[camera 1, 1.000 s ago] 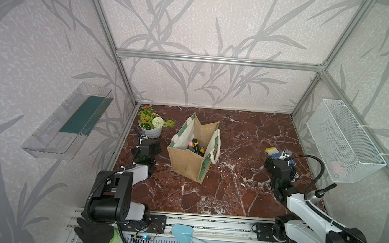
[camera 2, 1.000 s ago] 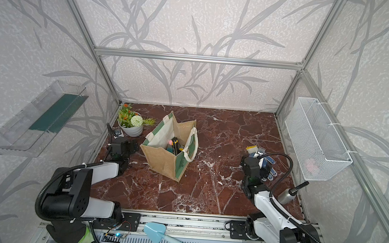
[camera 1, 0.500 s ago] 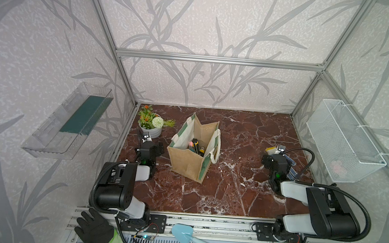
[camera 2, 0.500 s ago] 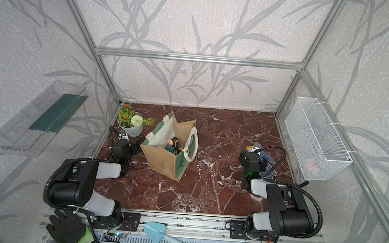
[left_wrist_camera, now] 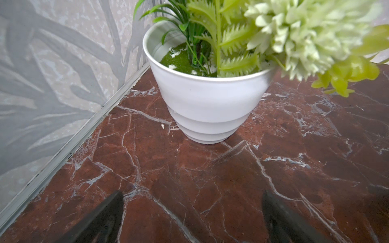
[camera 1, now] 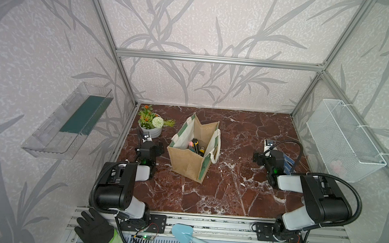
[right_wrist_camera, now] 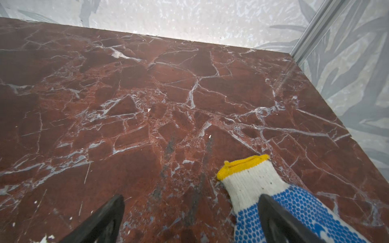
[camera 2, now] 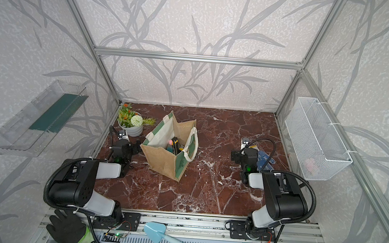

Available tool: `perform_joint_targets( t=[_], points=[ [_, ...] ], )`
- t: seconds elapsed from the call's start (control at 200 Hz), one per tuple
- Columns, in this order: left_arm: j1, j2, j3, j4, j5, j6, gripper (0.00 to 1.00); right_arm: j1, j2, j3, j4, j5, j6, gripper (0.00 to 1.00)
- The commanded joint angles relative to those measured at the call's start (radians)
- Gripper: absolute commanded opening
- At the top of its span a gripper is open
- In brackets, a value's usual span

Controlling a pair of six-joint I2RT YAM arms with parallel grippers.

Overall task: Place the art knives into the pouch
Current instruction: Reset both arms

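Art knife (camera 1: pixel 195 146) seemingly inside pouch (camera 1: pixel 186 161); placing step looks done.
Left gripper (left_wrist_camera: pixel 192 196) at its 9 o'clock, right gripper (right_wrist_camera: pixel 191 197) at 3: both wide open, empty. Verify only.

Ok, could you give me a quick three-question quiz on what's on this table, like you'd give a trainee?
1. True or false: the left gripper and the right gripper are both open and empty.
2. What lies by the right gripper? A) a blue-dotted glove B) a spoon C) a cup
3. Fill in: the pouch stands upright with its mouth ____.
Key: 1 true; 2 A; 3 open.
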Motion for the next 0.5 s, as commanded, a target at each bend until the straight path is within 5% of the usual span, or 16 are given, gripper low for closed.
perform_joint_targets(
  t=[0.0,0.495],
  points=[
    [-0.005,0.0,0.023,0.035,-0.003,0.025,0.99,0.0,-0.024,0.031,-0.034,-0.02,-0.017,0.99],
    [-0.012,0.005,0.031,0.025,-0.009,0.031,0.99,0.0,-0.02,0.028,-0.016,-0.022,-0.018,0.99]
  ],
)
